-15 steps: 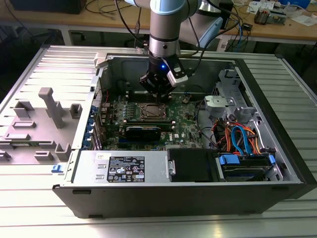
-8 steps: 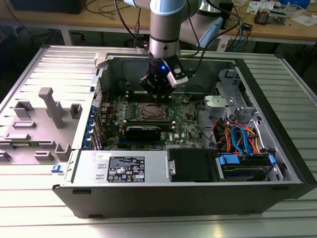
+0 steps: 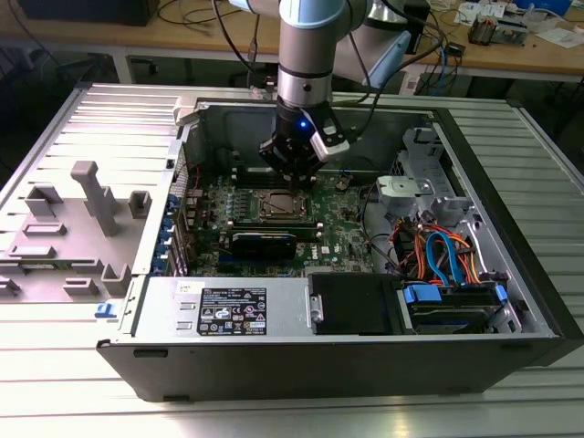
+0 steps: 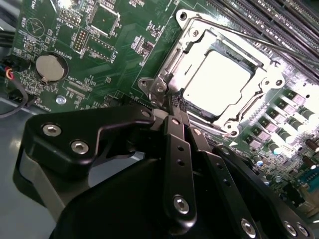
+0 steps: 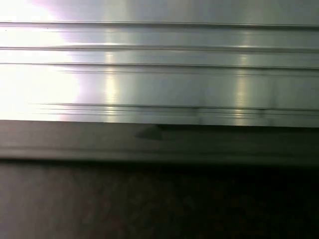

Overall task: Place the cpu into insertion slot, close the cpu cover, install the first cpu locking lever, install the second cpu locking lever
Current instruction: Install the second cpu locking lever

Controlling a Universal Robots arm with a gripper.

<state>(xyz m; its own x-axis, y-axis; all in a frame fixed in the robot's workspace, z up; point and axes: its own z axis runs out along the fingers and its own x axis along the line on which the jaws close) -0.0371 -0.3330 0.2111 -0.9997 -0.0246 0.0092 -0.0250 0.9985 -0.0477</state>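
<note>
The cpu (image 4: pixel 217 82) lies flat inside the insertion slot (image 4: pixel 177 64), and its metal top shines bright under the light in the second wrist view. The cpu cover (image 4: pixel 259 67) is down over it, so the chip shows through the square window of the frame. A thin locking lever (image 4: pixel 279 47) runs along one side of the socket, between the frame and the long black memory slots (image 4: pixel 279 20).

The gripper (image 4: pixel 172 102) hangs just at one corner of the socket, and its black fingers (image 4: pixel 175 134) are drawn together to a narrow tip with nothing between them. Whether the tip touches the metal there, I cannot tell.

Around the socket is the green motherboard (image 4: pixel 119 50), with a round coin battery (image 4: pixel 50 67) well apart from the socket. In the exterior view the arm (image 3: pixel 306 64) comes down into the open computer case (image 3: pixel 365 365), which rests on a ribbed metal table (image 3: pixel 55 401).
</note>
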